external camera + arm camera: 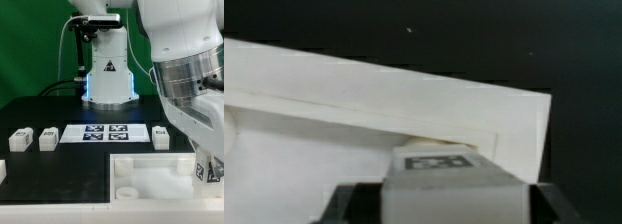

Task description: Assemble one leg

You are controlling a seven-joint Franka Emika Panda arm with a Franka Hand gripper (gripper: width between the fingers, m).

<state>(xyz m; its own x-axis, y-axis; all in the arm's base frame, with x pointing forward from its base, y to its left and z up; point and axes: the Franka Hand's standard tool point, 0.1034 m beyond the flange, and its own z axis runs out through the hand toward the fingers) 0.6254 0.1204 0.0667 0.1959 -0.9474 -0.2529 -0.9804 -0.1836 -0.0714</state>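
Observation:
My gripper [448, 203] is shut on a leg [445, 178], a white block with a black-and-white tag on its end. It holds the leg just over a corner of the large white tray [349, 110], by a rounded hole there. In the exterior view the gripper [204, 160] hangs low at the right, over the tray's [150, 168] right side, and the held leg's tag [205, 171] peeks out below it. Three more legs lie on the black table: two at the left [20, 138] [47, 138] and one [160, 135] right of the marker board.
The marker board [105, 133] lies flat at mid table. The robot base [108, 75] stands behind it. A white part [2, 172] shows at the exterior view's left edge. The arm's bulk fills the upper right.

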